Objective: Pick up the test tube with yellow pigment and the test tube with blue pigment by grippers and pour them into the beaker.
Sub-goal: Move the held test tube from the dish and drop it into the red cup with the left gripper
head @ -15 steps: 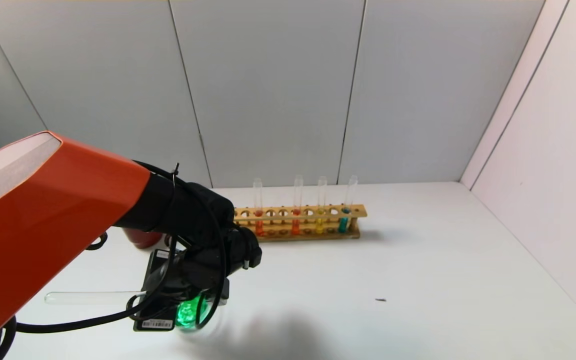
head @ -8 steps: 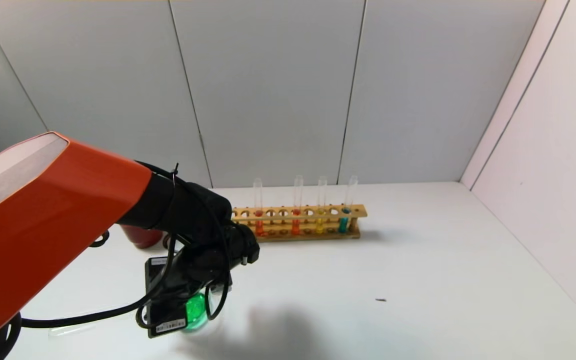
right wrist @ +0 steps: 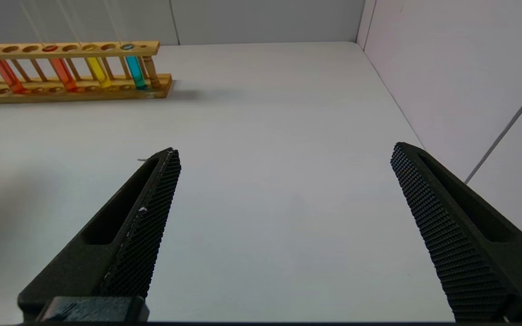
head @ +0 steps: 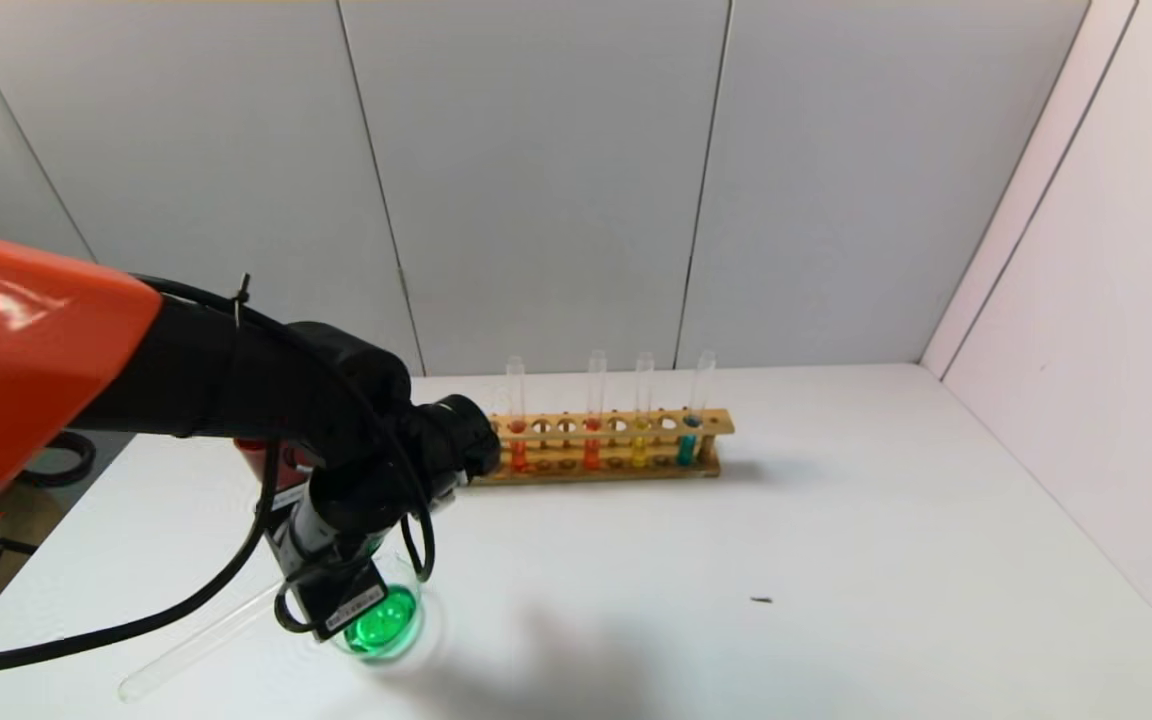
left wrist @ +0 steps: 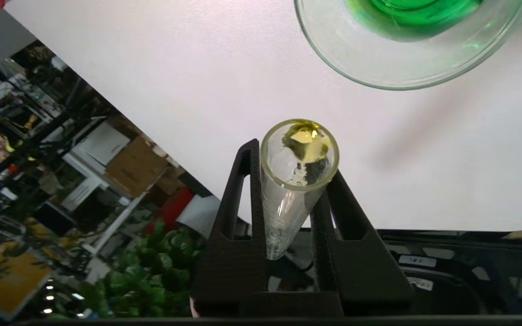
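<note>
My left gripper (head: 336,590) is shut on a slim clear test tube (head: 196,645) that is almost empty, with a little yellow liquid left near its mouth (left wrist: 299,154). The tube slants from beside the beaker down to the front left. The low glass beaker (head: 419,615) holds green liquid and stands right beside the gripper; it also shows in the left wrist view (left wrist: 329,50). The only blue tube (head: 686,445) in view stands at the right end of the rack, also seen in the right wrist view (right wrist: 136,72). My right gripper (right wrist: 286,149) is open and empty over bare table.
A wooden rack (head: 706,423) at the back also holds a yellow tube (head: 640,445) and two orange-red tubes (head: 518,450). A dark red cup (head: 254,455) is partly hidden behind my left arm. A small dark speck (head: 761,600) lies on the white table. Walls stand behind and to the right.
My left arm has risen and its wrist has turned. The held tube has swung from level to slanting down to the front left. More of the green beaker shows.
</note>
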Controlling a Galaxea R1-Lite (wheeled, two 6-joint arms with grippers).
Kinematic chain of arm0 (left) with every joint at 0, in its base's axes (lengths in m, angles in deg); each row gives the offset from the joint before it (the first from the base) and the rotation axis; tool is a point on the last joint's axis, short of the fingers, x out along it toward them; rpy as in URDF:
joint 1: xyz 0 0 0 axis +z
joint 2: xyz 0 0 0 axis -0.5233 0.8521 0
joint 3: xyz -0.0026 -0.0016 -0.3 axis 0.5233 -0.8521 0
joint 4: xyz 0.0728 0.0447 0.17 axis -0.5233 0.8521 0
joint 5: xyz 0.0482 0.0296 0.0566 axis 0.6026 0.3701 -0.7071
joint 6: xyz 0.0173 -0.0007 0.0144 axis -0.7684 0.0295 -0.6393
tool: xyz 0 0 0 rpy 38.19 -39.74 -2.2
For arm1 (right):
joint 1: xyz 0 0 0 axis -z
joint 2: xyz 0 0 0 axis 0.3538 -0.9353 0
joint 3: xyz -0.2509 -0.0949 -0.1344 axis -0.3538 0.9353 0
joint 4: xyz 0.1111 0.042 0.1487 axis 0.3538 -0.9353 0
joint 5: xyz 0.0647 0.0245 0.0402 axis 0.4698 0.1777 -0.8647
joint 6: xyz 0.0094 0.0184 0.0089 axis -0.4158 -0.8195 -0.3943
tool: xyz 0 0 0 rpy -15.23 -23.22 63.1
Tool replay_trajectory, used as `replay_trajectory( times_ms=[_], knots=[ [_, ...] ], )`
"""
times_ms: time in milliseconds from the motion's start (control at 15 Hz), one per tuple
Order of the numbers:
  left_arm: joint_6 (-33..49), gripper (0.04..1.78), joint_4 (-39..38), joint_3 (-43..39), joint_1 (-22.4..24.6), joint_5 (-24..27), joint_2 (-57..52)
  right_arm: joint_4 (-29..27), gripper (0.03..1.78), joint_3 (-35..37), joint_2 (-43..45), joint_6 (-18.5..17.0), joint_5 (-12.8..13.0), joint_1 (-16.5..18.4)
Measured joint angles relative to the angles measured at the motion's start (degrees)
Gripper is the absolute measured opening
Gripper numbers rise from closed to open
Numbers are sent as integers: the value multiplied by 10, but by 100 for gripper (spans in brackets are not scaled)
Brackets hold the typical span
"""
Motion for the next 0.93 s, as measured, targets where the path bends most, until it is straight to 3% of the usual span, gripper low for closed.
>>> replay_trajectory(
  times_ms=[400, 933],
  knots=[
    [120, 32, -67, -15, 12, -2, -62, 0, 170, 0, 0, 0, 0, 0],
    [135, 32, -141, -32, 46, 1, -129, 0, 170, 0, 0, 0, 0, 0]
  ],
)
